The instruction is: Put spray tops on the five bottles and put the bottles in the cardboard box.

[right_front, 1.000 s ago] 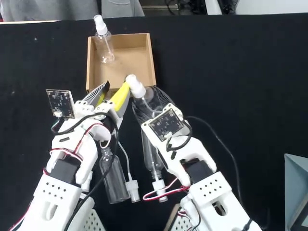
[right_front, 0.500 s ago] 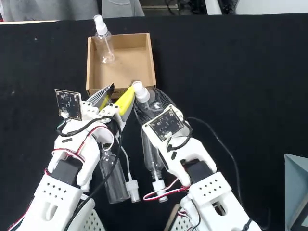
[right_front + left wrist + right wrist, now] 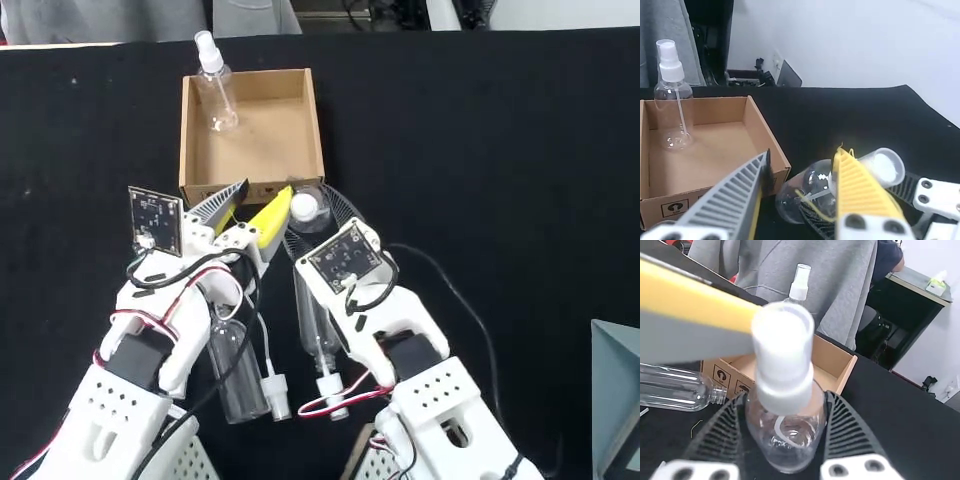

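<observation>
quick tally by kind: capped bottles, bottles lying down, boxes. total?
Capped bottles: 2 (boxed bottle, held bottle in right gripper)
Lying bottles: 2
Cardboard box: 1
Total: 5

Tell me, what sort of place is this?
Probably a robotics lab or workshop: the left arm and right arm sit at a black table, the right gripper holds a spray bottle near a cardboard box, a desk behind.

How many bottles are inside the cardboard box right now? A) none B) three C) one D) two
C: one capped bottle stands in a corner of the cardboard box; the right gripper holds a second bottle just outside it.
</observation>
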